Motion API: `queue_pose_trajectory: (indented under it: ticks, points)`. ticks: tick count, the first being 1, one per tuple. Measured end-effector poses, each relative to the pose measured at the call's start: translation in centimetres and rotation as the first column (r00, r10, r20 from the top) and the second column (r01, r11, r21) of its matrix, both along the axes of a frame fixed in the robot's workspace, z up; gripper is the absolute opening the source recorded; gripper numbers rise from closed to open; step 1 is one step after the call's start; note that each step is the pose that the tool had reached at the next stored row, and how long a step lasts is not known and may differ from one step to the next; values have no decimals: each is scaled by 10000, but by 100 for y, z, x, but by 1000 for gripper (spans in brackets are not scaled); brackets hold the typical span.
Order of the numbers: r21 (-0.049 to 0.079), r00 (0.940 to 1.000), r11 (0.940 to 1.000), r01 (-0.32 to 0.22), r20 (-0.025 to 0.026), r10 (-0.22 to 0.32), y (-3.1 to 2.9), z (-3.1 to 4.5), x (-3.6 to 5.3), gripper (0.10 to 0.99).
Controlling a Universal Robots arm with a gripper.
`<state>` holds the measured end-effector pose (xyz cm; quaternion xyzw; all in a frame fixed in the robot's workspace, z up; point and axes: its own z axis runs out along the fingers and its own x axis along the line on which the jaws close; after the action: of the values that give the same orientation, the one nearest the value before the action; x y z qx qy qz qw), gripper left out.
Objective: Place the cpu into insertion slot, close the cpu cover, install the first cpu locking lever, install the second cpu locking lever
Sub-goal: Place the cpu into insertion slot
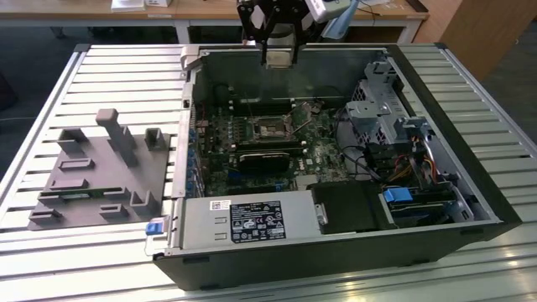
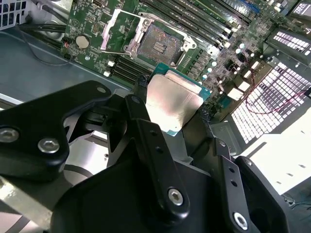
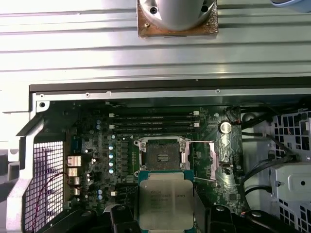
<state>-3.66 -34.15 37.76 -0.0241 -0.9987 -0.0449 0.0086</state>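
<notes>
Silvery-tan, square and green-edged, the cpu (image 2: 172, 104) is gripped tight in the black gripper (image 2: 171, 101) above the open computer case (image 1: 336, 261), over the bare insertion slot (image 2: 158, 43), beside which the cpu cover (image 3: 213, 162) is seen swung open.

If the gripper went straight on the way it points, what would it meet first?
Likely the insertion slot, met by the cpu held in the gripper; depth is unclear, so it may land beside it.

psu label (image 1: 256, 220): black w/ white print + symbols, too small to read
white sticker (image 1: 220, 204): barcode-ish, unreadable
cpu (image 3: 163, 201) face: etched txt lines, not legible
readable txt: 0
</notes>
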Motion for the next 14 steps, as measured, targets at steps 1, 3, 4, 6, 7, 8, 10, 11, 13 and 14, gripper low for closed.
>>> queue_pose_trajectory:
  ticks: [1,3,4,6,7,8,10,11,13,14]
  points:
    - [0,10000,10000,6,1,-6,0,0,0,541]
    - [0,10000,10000,14,0,-14,0,0,0,541]
    - [0,10000,10000,18,0,-18,0,0,0,541]
    - [0,10000,10000,25,0,-25,0,0,0,541]
    - [0,10000,10000,29,0,-29,0,0,0,541]
    - [0,10000,10000,34,0,-34,0,0,0,541]
    - [0,10000,10000,44,0,-44,0,0,0,541]
    - [0,10000,10000,49,1,-49,0,0,0,541]
    - [0,10000,10000,61,0,-61,0,0,0,541]
    - [0,10000,10000,67,0,-67,0,0,0,541]
